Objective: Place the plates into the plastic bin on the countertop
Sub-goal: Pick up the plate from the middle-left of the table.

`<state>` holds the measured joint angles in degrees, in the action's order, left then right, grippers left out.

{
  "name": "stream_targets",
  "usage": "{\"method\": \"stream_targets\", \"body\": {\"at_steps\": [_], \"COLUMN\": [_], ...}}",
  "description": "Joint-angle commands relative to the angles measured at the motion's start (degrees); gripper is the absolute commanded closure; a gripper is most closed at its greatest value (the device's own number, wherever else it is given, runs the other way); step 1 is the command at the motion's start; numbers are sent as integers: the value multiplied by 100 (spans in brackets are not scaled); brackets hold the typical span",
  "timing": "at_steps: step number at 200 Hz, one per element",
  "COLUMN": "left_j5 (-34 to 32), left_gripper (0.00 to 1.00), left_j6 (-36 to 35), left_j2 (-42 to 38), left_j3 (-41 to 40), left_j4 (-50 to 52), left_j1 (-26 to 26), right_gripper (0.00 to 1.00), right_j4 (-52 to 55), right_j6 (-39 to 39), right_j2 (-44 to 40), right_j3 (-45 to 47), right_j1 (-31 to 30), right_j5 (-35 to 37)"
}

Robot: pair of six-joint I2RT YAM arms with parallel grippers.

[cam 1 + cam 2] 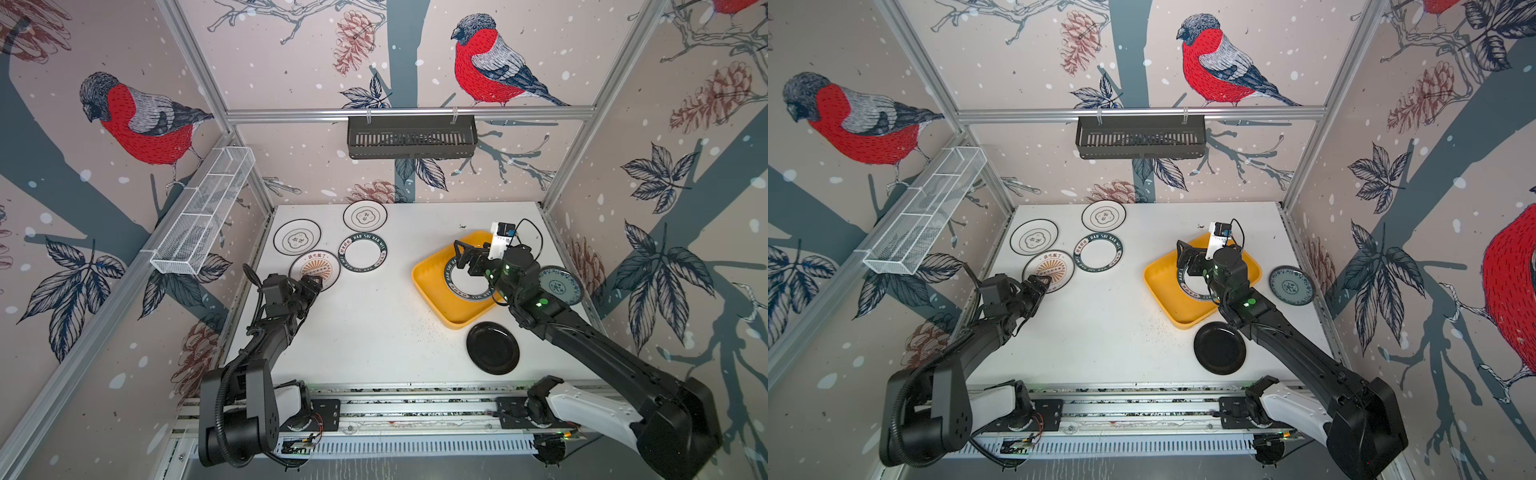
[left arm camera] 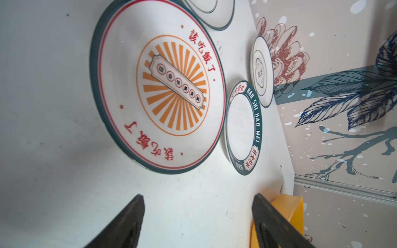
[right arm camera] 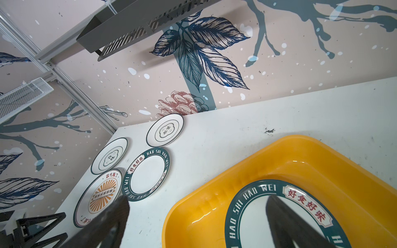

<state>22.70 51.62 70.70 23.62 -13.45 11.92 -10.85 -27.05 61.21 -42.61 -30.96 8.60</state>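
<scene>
The yellow bin (image 1: 432, 276) sits on the white countertop (image 1: 374, 332), turned at an angle, and one plate with a dark lettered rim (image 3: 249, 214) lies flat inside it. The right gripper (image 3: 196, 198) hangs over the bin with its jaws spread wide and nothing between them. In the right wrist view, one finger is above the plate in the bin and the other is out past the bin's left rim. In both top views the right arm covers part of that plate. Just beside the bin's near corner lies a plain black plate (image 1: 492, 348), and to the right of the bin, near but apart, lies a blue-green patterned plate (image 1: 1291, 285). Well to the left of the bin, four more plates lie flat in a cluster: a second lettered plate (image 1: 363, 253) closest to the bin, an orange sunburst plate (image 2: 159, 85) beside it, and two white plates with a black flower outline, one farther left (image 1: 297, 237) and one farther back (image 1: 365, 216). The left gripper (image 2: 196, 199) is at the near edge of the sunburst plate, on the side toward the bin. Its jaws are well apart and empty, and bare countertop shows between its fingertips and the plate's rim.
</scene>
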Motion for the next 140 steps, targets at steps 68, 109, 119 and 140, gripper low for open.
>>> {"method": "stream_targets", "body": {"at_steps": [68, 109, 119, 140], "left_j5": [969, 879, 881, 916], "left_gripper": [33, 38, 44, 51], "left_j6": [404, 557, 654, 854], "left_j2": [1332, 1741, 1834, 2020], "left_j3": [-201, -300, -346, -443], "left_j4": [-1345, -1692, -1877, -2263], "left_j1": [458, 550, 565, 591], "right_gripper": [0, 0, 0, 0], "right_j4": [-75, -243, -283, -303], "right_j6": [134, -18, -36, -46], "right_j2": [22, 9, 22, 32], "right_j3": [-116, 55, 77, 77], "right_j1": [-15, -15, -20, -22], "right_j5": [0, 54, 60, 60]}}
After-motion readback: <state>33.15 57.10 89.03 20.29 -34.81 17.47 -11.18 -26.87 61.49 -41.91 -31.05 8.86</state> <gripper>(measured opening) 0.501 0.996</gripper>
